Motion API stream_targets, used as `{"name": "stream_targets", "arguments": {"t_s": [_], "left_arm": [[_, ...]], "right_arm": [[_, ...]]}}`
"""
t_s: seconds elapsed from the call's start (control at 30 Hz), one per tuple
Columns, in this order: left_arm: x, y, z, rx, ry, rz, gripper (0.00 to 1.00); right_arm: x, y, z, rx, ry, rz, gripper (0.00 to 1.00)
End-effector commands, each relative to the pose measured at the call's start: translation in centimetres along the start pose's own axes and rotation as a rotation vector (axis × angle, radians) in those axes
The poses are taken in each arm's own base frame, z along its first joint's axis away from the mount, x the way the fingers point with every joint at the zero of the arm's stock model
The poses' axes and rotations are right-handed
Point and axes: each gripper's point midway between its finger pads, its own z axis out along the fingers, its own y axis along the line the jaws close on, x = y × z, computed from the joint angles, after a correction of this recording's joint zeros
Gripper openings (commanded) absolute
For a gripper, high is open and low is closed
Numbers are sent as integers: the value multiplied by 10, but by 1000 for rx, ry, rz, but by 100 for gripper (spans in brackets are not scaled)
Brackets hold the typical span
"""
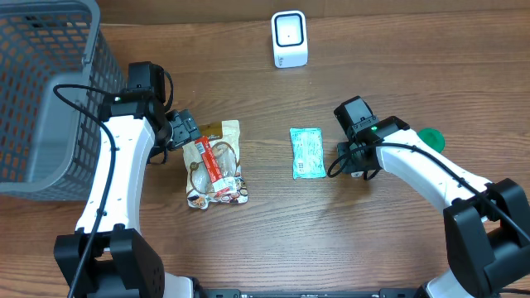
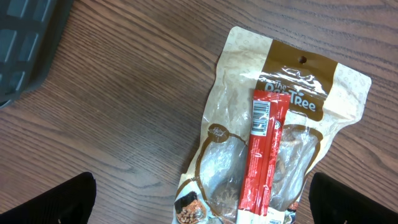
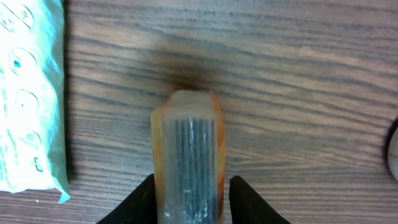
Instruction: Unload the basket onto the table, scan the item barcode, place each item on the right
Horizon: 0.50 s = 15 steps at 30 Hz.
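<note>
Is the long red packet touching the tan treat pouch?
Touching. The left wrist view shows the long red packet lying directly on top of the tan plastic treat pouch, overlapping it.

The tan bag point(image 2: 239, 56) has a brown label point(image 2: 311, 68) that says "The" and "Tree". The red pack point(image 2: 264, 168) hides the rest. Its barcode point(image 2: 261, 118) numbers are too small to read.

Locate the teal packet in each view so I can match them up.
Overhead: teal packet, centre of the picture.
Left wrist: not in it.
Right wrist: left edge, left of the orange pack held in the right gripper.
Shared landmark: the wooden table, in all three views.
</note>
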Motion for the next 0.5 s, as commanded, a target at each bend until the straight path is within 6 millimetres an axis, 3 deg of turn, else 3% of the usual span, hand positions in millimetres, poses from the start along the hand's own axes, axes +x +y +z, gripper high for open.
{"name": "stream_targets", "arguments": {"t_s": [0.0,0.33,0.47], "left_arm": [[-5,0,-4,-1,-20,-12,100],[-5,0,-4,-1,-19,-12,100],[-5,0,-4,-1,-19,-12,100]], "right_arm": [[1,-3,-3,9,-6,4,36],[-3,-2,-3,4,-23,6,32],[-3,-2,-3,5,-22,6,41]]}}
